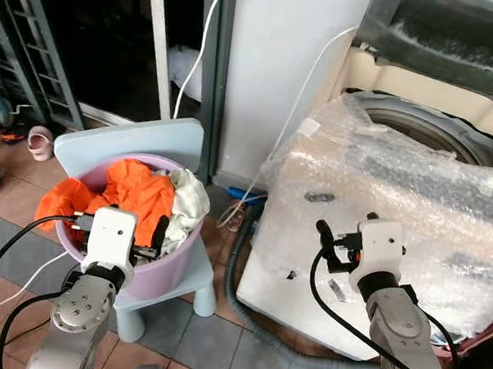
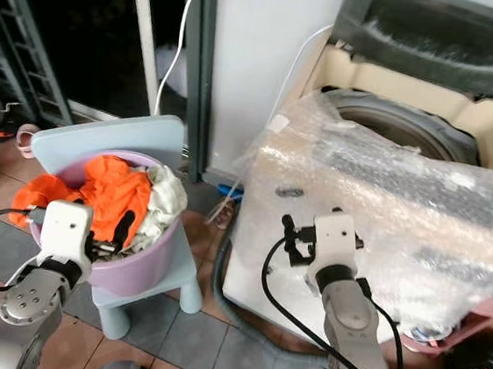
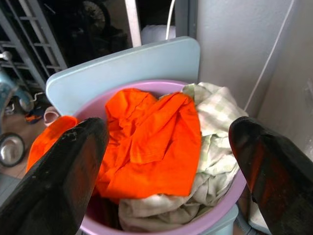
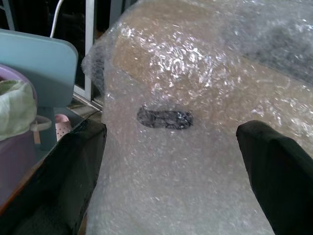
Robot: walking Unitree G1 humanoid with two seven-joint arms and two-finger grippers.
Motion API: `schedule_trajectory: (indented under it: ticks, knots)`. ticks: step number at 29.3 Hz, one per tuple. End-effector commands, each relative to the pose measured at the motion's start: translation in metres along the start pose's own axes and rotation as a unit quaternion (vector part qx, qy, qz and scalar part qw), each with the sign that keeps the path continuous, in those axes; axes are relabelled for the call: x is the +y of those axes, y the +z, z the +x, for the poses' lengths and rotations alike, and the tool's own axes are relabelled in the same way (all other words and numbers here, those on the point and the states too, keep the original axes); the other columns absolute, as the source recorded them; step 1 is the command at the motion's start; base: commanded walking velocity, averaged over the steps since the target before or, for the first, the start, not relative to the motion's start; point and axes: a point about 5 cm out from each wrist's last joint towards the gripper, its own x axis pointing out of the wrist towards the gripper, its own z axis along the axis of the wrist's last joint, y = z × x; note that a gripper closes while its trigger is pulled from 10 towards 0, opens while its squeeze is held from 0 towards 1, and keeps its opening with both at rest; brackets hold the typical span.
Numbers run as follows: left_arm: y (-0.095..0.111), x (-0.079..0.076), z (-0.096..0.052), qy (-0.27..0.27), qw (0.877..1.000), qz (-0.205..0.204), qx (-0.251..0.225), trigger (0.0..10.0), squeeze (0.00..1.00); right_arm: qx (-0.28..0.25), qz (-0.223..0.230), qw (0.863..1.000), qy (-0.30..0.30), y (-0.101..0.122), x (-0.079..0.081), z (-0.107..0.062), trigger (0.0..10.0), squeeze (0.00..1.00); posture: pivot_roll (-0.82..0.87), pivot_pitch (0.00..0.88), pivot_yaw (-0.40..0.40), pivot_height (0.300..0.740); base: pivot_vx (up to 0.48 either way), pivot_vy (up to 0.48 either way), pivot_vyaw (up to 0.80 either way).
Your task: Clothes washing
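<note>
floor (image 1: 212, 344): tiled | small blue chair (image 1: 137, 138) | washing machine (image 1: 380, 251)

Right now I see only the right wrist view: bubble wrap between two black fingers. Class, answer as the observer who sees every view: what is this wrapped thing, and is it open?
Observer: It is a top-loading washing machine. Its lid is raised, and the drum shows above the wrap's upper edge.
Operator: Where are the clothes?
Observer: To the robot's left, in a purple basin on a light blue chair. An orange garment lies on top, with a pale checked cloth beside it.
Operator: What is the other arm doing?
Observer: The left tool is open and aimed at the orange garment, not yet touching it.
</note>
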Motion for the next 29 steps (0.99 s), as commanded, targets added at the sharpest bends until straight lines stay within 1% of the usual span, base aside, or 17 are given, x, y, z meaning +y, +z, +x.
schedule_trajectory:
  ticks: [1, 2, 4, 9, 16, 22, 29]
  knots:
    - [-0.001, -0.006, 0.0, -0.01, 1.0, -0.001, 0.008, 10.0, 0.0, -0.005, 0.005, 1.0, -0.013, 0.001, -0.005, 0.001, 10.0, 0.0, -0.03, 0.0, -0.031, 0.74, 0.0, 0.0, 0.8]
    - [0.0, -0.009, 0.001, -0.018, 1.0, -0.003, 0.007, 10.0, 0.0, -0.006, 0.006, 1.0, -0.013, 0.001, -0.005, 0.002, 10.0, 0.0, -0.03, 0.0, -0.034, 0.74, 0.0, 0.0, 0.8]
    - [0.004, -0.012, 0.003, -0.031, 0.999, -0.007, -0.011, 10.0, 0.0, -0.011, 0.008, 1.0, -0.011, 0.003, -0.004, 0.004, 10.0, 0.0, -0.03, 0.0, -0.036, 0.74, 0.0, 0.0, 0.8]
    - [0.008, -0.012, 0.01, -0.014, 1.0, 0.003, -0.014, 10.0, 0.0, -0.017, 0.012, 1.0, -0.008, 0.006, -0.004, 0.009, 10.0, 0.0, -0.02, 0.0, -0.035, 0.74, 0.0, 0.0, 0.8]
    - [0.006, -0.01, 0.006, -0.025, 1.0, 0.0, -0.009, 10.0, 0.0, -0.021, 0.02, 1.0, -0.003, 0.007, -0.002, 0.01, 10.0, 0.0, -0.02, 0.0, -0.021, 0.74, 0.0, 0.0, 0.8]
    - [0.007, -0.01, 0.007, -0.029, 1.0, -0.008, -0.007, 10.0, 0.0, -0.023, 0.024, 0.999, 0.005, 0.006, 0.004, 0.008, 10.0, 0.0, -0.01, 0.0, -0.015, 0.74, 0.0, 0.0, 0.8]
    - [0.006, -0.009, 0.007, -0.025, 1.0, -0.005, -0.004, 10.0, 0.0, -0.024, 0.027, 0.999, 0.01, 0.006, 0.005, 0.01, 10.0, 0.0, -0.01, 0.0, -0.013, 0.74, 0.0, 0.0, 0.8]
